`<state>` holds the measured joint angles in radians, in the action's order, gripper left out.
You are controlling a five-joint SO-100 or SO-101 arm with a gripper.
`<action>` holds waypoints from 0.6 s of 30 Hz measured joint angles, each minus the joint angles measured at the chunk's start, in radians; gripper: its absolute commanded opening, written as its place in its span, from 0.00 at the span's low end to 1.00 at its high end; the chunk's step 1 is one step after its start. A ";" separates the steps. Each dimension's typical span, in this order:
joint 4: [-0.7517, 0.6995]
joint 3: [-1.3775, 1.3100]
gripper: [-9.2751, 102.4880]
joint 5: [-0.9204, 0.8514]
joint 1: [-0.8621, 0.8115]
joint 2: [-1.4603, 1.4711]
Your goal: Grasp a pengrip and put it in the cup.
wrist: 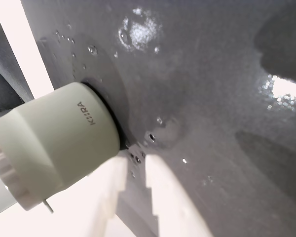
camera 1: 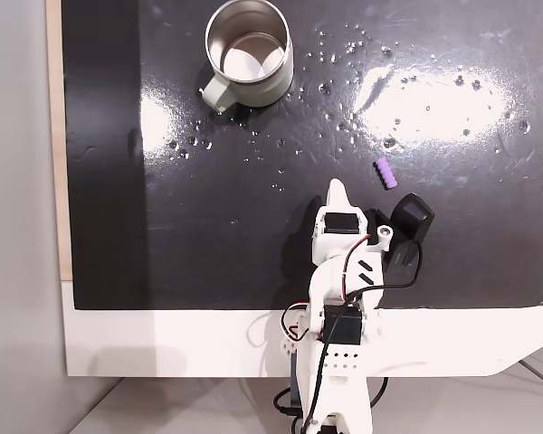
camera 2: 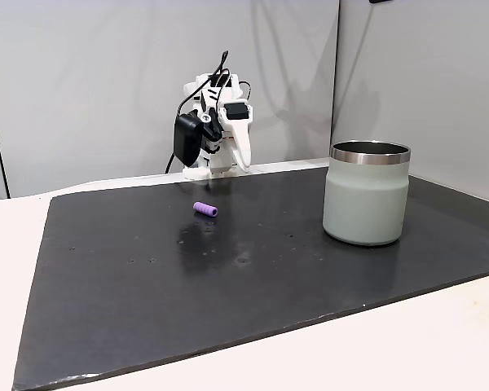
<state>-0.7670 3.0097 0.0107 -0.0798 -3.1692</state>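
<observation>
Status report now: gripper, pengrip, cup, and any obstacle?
Gripper empty, near arm base, jaws almost closed. Pengrip lying on black mat, untouched. Cup upright at mat's far end. Nothing in the way.

In the fixed view from above, the cup point(camera 1: 249, 52) stands on the mat point(camera 1: 163, 226) near its top edge, left of centre, with its handle point(camera 1: 217, 93) at the lower left. The pengrip point(camera 1: 385, 174) lies on the mat well apart from the cup, lower and to the right. The arm point(camera 1: 339, 298) reaches in from the bottom edge, and the gripper point(camera 1: 338, 194) sits below and left of the pengrip, not touching it. In the fixed view from the side, the cup point(camera 2: 367, 193) stands at the right, the pengrip point(camera 2: 205, 210) lies left of it, and the arm point(camera 2: 216, 130) rises behind the pengrip at the far edge of the mat point(camera 2: 228, 277). In the wrist view, the cup point(wrist: 54, 143) lies left of the gripper point(wrist: 135, 170).
</observation>
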 measured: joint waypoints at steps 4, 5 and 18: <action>0.002 0.000 0.08 -0.015 0.060 0.000; 0.002 0.002 0.08 -0.015 0.061 0.000; 0.002 -0.089 0.08 -0.025 0.069 0.017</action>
<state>-0.7655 2.9207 -0.0138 -0.0107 -3.1523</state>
